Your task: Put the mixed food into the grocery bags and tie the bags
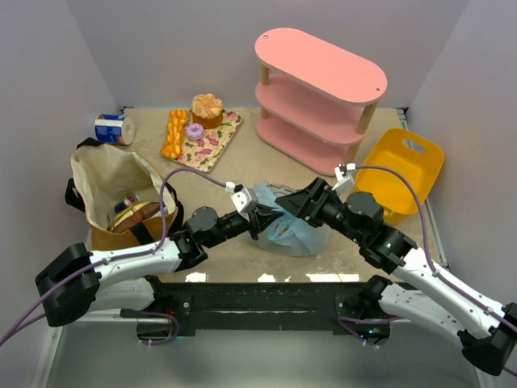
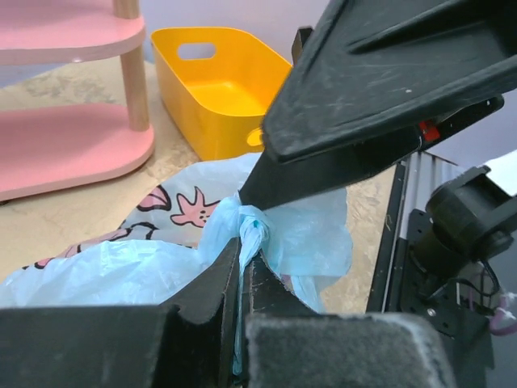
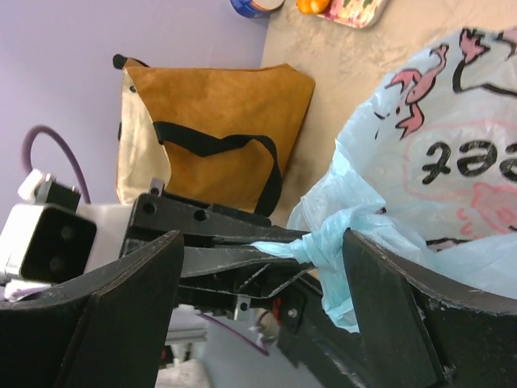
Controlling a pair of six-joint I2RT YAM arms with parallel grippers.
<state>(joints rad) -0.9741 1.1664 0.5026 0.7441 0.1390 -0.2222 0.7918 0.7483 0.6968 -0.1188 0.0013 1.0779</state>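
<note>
Pinching the light-blue bag's (image 2: 105,275) twisted handles (image 2: 252,230), clear only from the wrist views, the left gripper (image 2: 241,255) is clamped; the right gripper (image 3: 258,246) gapes either side, over the table's (image 1: 242,259) middle.

Inside the blue bag (image 1: 303,234) hidden — tote (image 1: 109,174) contents unclear

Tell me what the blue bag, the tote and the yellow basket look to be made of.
The blue bag: thin plastic film, translucent and slightly glossy; it crinkles and twists into a tight cord. The tote: woven fabric, likely canvas; matte tan, sagging in soft folds. The yellow basket: rigid moulded plastic, smooth with a soft sheen.
</note>
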